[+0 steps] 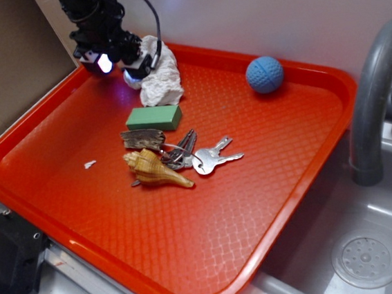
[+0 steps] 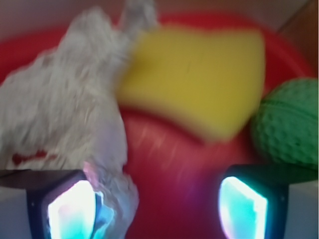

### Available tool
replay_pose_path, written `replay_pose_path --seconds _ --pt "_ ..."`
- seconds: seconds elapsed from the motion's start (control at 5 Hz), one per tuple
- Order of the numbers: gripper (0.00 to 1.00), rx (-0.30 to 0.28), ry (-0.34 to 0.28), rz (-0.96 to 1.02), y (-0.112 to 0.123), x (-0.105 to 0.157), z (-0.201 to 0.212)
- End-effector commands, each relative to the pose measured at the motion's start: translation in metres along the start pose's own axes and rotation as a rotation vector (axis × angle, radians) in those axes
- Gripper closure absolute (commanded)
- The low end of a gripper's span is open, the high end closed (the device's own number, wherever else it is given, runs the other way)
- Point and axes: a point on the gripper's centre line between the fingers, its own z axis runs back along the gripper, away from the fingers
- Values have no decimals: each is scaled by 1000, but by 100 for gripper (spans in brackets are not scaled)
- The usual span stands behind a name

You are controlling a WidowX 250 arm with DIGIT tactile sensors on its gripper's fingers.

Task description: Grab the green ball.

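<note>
In the wrist view the green ball (image 2: 290, 124), dimpled, lies at the right edge, just beyond my right fingertip (image 2: 244, 209) and outside the gap. My gripper (image 2: 157, 209) is open over bare red tray. A fold of the white crumpled cloth (image 2: 65, 109) hangs against the left fingertip (image 2: 72, 209). A yellow sponge (image 2: 194, 84) lies ahead between cloth and ball. In the exterior view the gripper (image 1: 119, 69) hovers low at the tray's far left corner beside the cloth (image 1: 161, 77). The ball is hidden there.
On the red tray (image 1: 260, 238) lie a blue dimpled ball (image 1: 265, 74) at the back right, a green block (image 1: 153, 118), keys (image 1: 207, 158) and a seashell (image 1: 155, 168) in the middle. A grey faucet (image 1: 374, 88) and sink drain (image 1: 367, 261) stand right.
</note>
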Motion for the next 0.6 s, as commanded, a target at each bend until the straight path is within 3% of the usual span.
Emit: replay_pose_path --seconds 0.0,0.2,0.4 --pt "0 16 -94 16 8 38 11" --pt "8 41 -88 37 7 39 7" --pt "100 45 -71 37 7 37 6"
